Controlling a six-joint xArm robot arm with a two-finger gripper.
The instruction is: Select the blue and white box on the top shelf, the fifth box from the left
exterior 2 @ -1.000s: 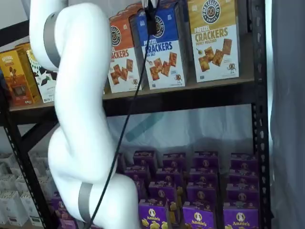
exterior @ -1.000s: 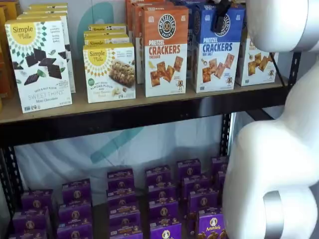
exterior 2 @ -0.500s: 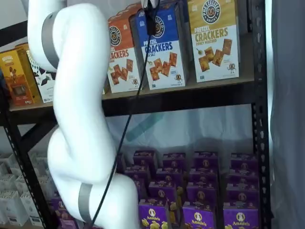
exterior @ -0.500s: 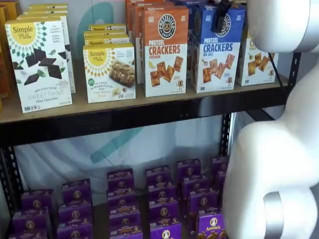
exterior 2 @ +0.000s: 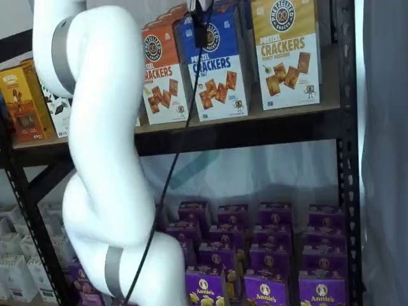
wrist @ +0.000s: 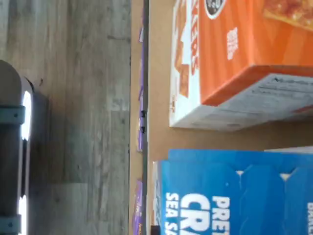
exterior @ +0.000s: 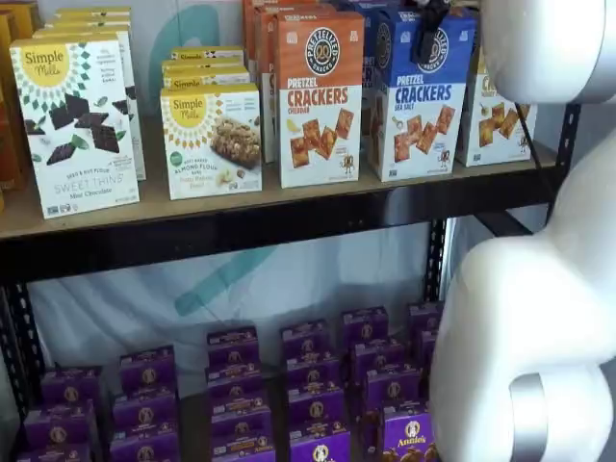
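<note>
mint chocolate box: far left of the top shelf, upright, face to the front.
almond flour bar box: next along, shorter, more of the same stacked behind it.
orange Cheddar box: upright, just left of the target; in a shelf view it sits just beside the target, side by side. Wrist view shows its orange face and white side panel across a strip of bare board.
blue and white box: on the top shelf, between the orange Cheddar box and the yellow-topped box. Long axis vertical, blue end up, white end down on the board. Printed front faces out toward the cameras, slightly angled in a shelf view. Appears level, no clear tilt.
blue and white box, wrist view: blue top flaps and part of the "SEA SALT" lettering at the lower right of the frame, picture turned on its side.
gripper: black fingers at the top of the blue and white box, over its round logo. Same in a shelf view, cable hanging beside it. Fingers are closed down and clamped on the top of that box.
yellow-topped box: upright, right of the target, small gap between.
arm: white, bulky, in front of the shelves in both shelf views.
purple boxes: rows on the lower shelf.
</note>
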